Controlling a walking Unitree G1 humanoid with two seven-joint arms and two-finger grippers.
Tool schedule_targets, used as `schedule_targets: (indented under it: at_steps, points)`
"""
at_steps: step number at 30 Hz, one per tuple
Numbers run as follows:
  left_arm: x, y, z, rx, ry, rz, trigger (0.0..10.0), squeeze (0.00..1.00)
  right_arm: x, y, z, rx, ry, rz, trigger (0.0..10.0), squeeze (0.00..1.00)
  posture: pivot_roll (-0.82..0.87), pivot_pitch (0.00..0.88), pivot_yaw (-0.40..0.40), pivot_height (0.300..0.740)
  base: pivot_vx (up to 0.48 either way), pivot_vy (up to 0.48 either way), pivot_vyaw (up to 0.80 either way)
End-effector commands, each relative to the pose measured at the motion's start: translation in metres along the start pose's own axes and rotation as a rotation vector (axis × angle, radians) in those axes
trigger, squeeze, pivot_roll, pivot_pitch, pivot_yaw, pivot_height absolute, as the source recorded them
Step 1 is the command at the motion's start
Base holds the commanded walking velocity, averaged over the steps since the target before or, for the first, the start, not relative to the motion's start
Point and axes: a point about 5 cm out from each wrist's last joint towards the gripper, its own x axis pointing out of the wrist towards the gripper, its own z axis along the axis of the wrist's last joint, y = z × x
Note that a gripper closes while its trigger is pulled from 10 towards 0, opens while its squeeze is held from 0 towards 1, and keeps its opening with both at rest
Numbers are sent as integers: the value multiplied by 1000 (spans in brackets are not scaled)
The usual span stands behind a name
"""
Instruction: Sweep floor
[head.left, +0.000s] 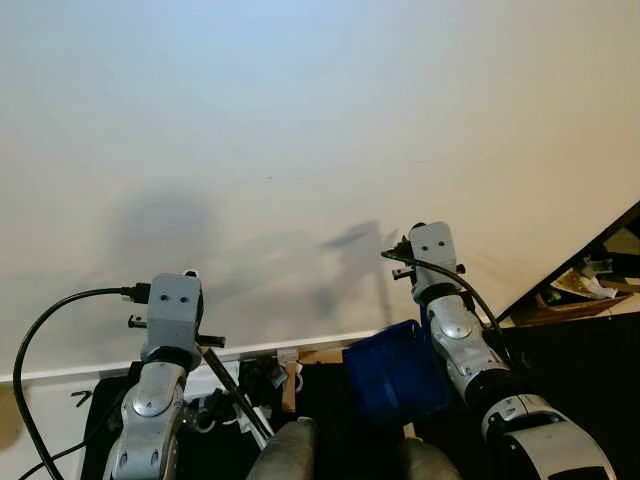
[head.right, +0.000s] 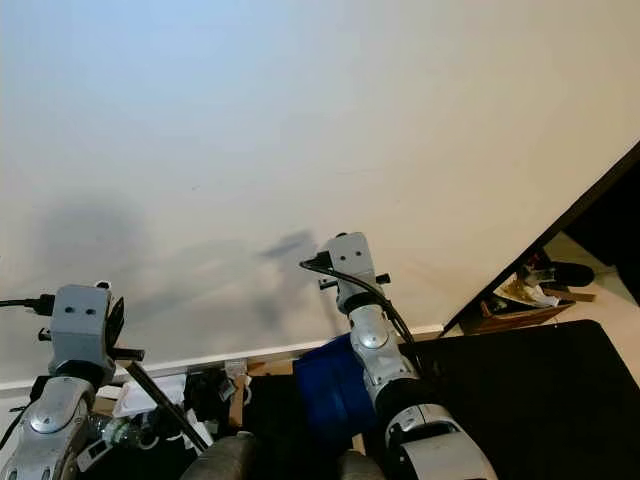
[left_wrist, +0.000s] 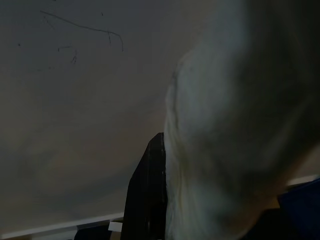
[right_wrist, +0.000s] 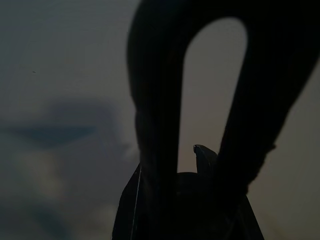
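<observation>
Pretty much the whole scene is one big plain off-white wall (head.left: 320, 130), lit evenly up top with some soft grey shadows smeared across the lower part. A white baseboard (head.left: 250, 350) runs along the bottom of it. Under that there's a jumble of small clutter on the floor (head.left: 240, 385), hard to make out. Off to the right a dark edge (head.right: 560, 225) cuts diagonally across, and past it sits a wooden tray (head.right: 515, 305) of odds and ends beside a black mat (head.right: 540, 390).
</observation>
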Motion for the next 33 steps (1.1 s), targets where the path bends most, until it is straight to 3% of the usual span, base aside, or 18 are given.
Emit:
schedule_targets:
  at_steps: [1,6,12,14,20,22,23,24,25,30,31,32,33]
  points:
    - [-2,4,0,17,3,-5,10000,0,-1,4,1,6,-12,5,10000,0,284,114,5,740,0,0,0]
    - [-2,4,1,18,1,-7,10000,0,1,10,5,83,-21,2,10000,0,289,109,5,740,0,0,0]
    - [-1,3,1,20,1,-10,10000,0,2,12,6,81,-20,2,10000,0,282,104,4,740,0,0,0]
    - [-1,2,1,20,0,-13,10000,0,-3,16,-6,-14,42,22,10000,0,280,105,-4,740,0,0,0]
    - [-2,0,0,14,2,-12,10000,0,-12,19,-18,-79,73,70,10000,0,272,109,-12,740,0,0,0]
    - [-3,-2,-2,6,6,-11,10000,0,-18,21,-25,-175,86,130,10000,0,263,114,-23,740,0,0,0]
    - [-3,-2,-2,6,6,-11,10000,0,-18,21,-25,-175,86,130,10000,0,263,114,-23,740,0,0,0]
    - [-4,-4,-3,0,10,-10,10000,0,-22,20,-33,-243,115,171,10000,0,256,115,-26,740,0,0,0]
    - [-4,-5,-4,-3,11,-10,10000,0,-25,21,-39,-253,165,203,10000,0,247,120,-31,740,0,0,0]
    - [-4,-7,-5,-8,13,-10,10000,0,-30,24,-50,-234,267,269,10000,0,241,122,-36,740,0,0,0]
    - [-4,-9,-5,-13,14,-9,10000,0,-36,30,-58,-173,346,330,10000,0,234,125,-47,740,0,0,0]
    - [-4,-9,-5,-13,14,-9,10000,0,-36,30,-58,-173,346,330,10000,0,234,125,-47,740,0,0,0]
    - [-4,-10,-6,-17,14,-7,10000,0,-41,36,-62,-116,400,384,10000,0,231,126,-50,740,0,0,0]
